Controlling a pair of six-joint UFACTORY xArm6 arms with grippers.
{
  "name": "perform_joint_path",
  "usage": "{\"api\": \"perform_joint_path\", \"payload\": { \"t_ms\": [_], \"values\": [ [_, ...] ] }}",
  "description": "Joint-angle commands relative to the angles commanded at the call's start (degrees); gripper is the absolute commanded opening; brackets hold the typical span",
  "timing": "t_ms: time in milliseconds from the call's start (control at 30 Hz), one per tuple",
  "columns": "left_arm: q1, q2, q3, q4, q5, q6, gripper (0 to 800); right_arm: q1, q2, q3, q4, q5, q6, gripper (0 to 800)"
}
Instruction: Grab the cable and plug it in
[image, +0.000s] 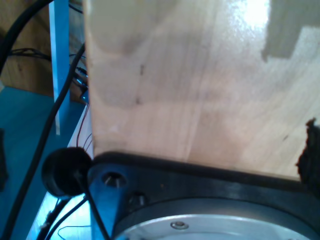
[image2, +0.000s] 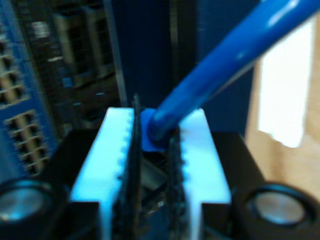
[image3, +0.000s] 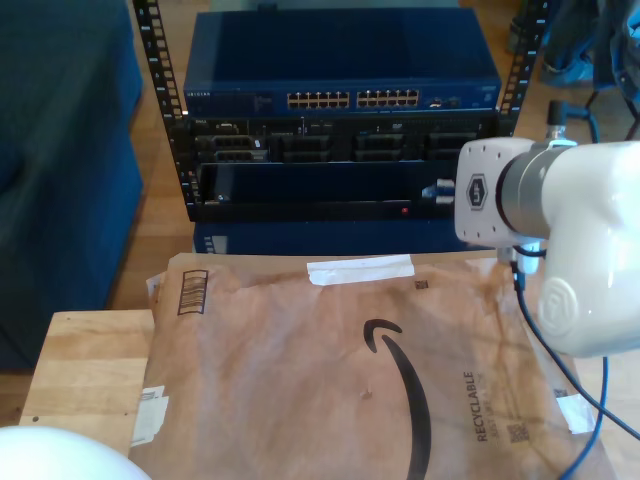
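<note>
Second claw (image2: 152, 150) was clamped on the cable (image2: 225, 60) at its blue boot, close before the rack's ports (image2: 20, 135). First claw's state: open; its camera faced the wooden worktop (image: 200, 90).

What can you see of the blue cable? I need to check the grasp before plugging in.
The blue cable is thin, smooth and glossy, like plastic. Its blue-booted end sits clamped between the white toothed fingers of my second gripper, facing the rack's ports. In the exterior view, a stretch hangs by the white arm at that view's right.
</note>
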Motion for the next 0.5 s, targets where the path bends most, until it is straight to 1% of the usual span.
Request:
{"api": "perform_joint_path", "payload": {
  "t_ms": [133,300,333,400,500],
  "values": [
    [0.00,0.00,0.00,0.09,0.00,0.00,800,-1.58,2.11,0.62,0.00,-10.99,0.26,0],
    [0.00,0.00,0.00,0.00,0.00,0.00,800,-1.67,3.08,1.14,0.09,-16.26,0.09,0],
    [0.00,0.00,0.00,0.00,0.00,0.00,800,-1.67,3.08,1.93,0.18,-18.73,0.09,0],
    [0.00,0.00,0.00,0.00,0.00,0.00,800,-1.76,2.81,5.45,0.26,-24.53,0.35,0],
    [0.00,0.00,0.00,0.00,0.00,0.00,800,-1.67,3.08,7.38,0.26,-30.15,0.44,0]
  ]
}}
